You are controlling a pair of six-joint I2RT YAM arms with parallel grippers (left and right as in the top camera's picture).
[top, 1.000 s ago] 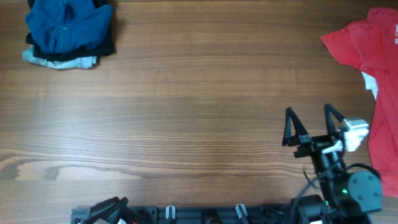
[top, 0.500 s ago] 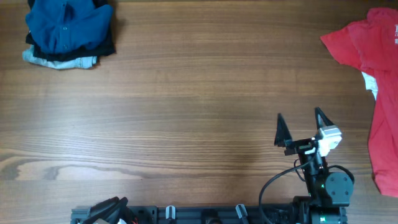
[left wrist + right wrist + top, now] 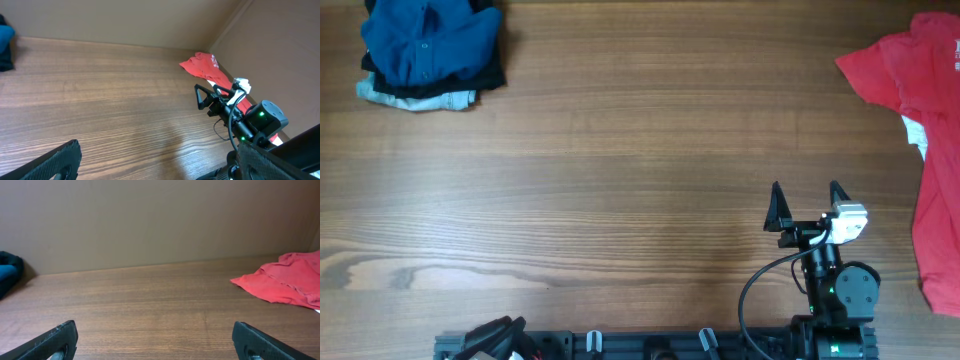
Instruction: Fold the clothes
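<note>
The clothes lie in two places. At the table's far left corner a deep-blue collared shirt point(image 3: 425, 45) is heaped on black and pale-blue pieces point(image 3: 420, 95). A red shirt point(image 3: 932, 110) is spread along the right edge; it also shows in the left wrist view point(image 3: 205, 67) and the right wrist view point(image 3: 290, 277). My right gripper point(image 3: 807, 195) stands open near the front, left of the red shirt and apart from it, with nothing between its fingers point(image 3: 52, 342). My left gripper point(image 3: 160, 167) is open and empty, high at the front left point(image 3: 495, 335).
Bare wooden tabletop point(image 3: 620, 180) spans the space between the two heaps. A brown wall point(image 3: 150, 220) rises behind the table. The arm bases and a black cable point(image 3: 760, 300) sit along the front edge.
The right arm has swung left, away from the red shirt, and its gripper has turned to face straight across the table. Both grippers stayed open. The clothes have not moved.
</note>
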